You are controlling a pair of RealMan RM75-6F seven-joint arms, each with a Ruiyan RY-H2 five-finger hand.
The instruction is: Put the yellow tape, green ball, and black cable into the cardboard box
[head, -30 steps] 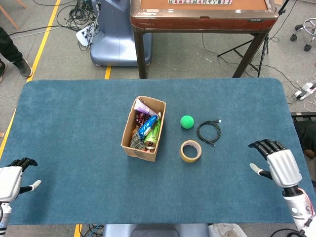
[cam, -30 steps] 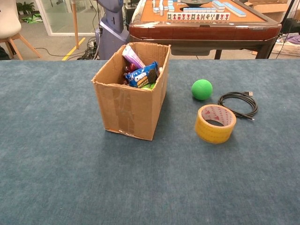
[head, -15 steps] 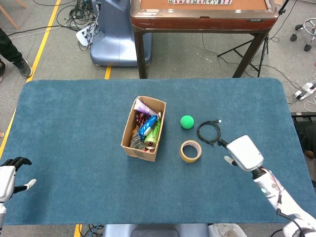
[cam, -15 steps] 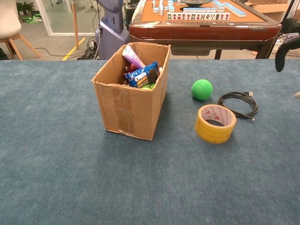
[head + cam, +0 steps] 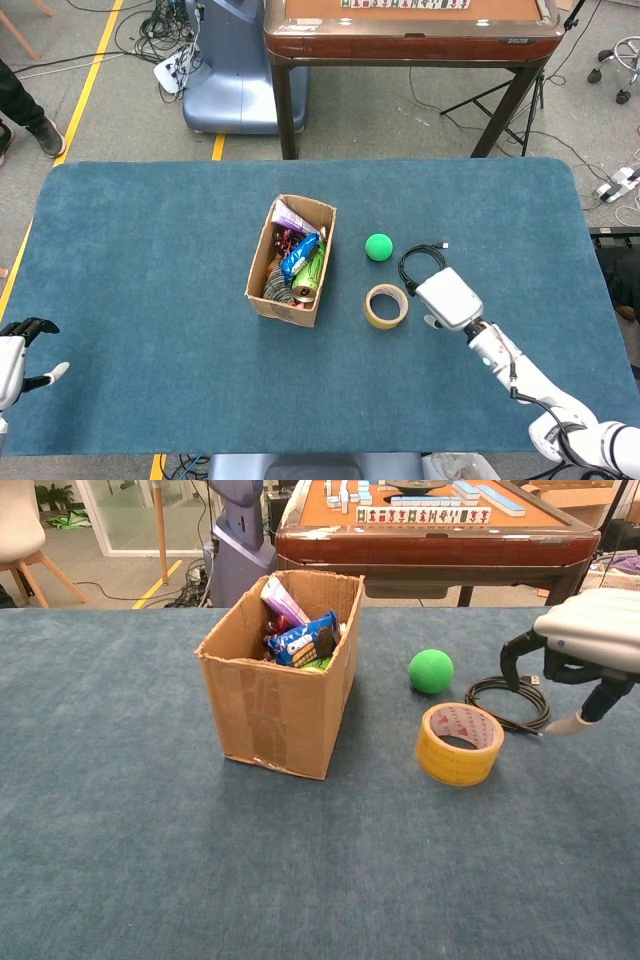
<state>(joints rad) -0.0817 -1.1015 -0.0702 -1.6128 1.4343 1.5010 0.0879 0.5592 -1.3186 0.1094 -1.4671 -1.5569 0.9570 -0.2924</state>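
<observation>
The cardboard box (image 5: 283, 307) (image 5: 270, 715) stands mid-table, packed with snack packets. To its right lie the green ball (image 5: 378, 247) (image 5: 431, 670), the yellow tape roll (image 5: 386, 305) (image 5: 459, 743) lying flat, and the coiled black cable (image 5: 415, 263) (image 5: 508, 699). My right hand (image 5: 447, 298) (image 5: 590, 640) hovers over the cable's near-right side, just right of the tape, fingers hanging down and apart, holding nothing. It hides part of the coil in the head view. My left hand (image 5: 14, 362) stays at the table's near-left corner, empty with its fingers apart.
The blue cloth table (image 5: 150, 250) has an open stretch left of the box and along the near edge. A brown mahjong table (image 5: 410, 30) (image 5: 440, 535) stands behind the far edge, with a grey robot base (image 5: 225, 70) and floor cables beside it.
My right hand has swept from the near-right table edge leftward and forward, ending over the cable beside the tape. The left hand has drifted slightly up and to the left. The objects have not moved.
</observation>
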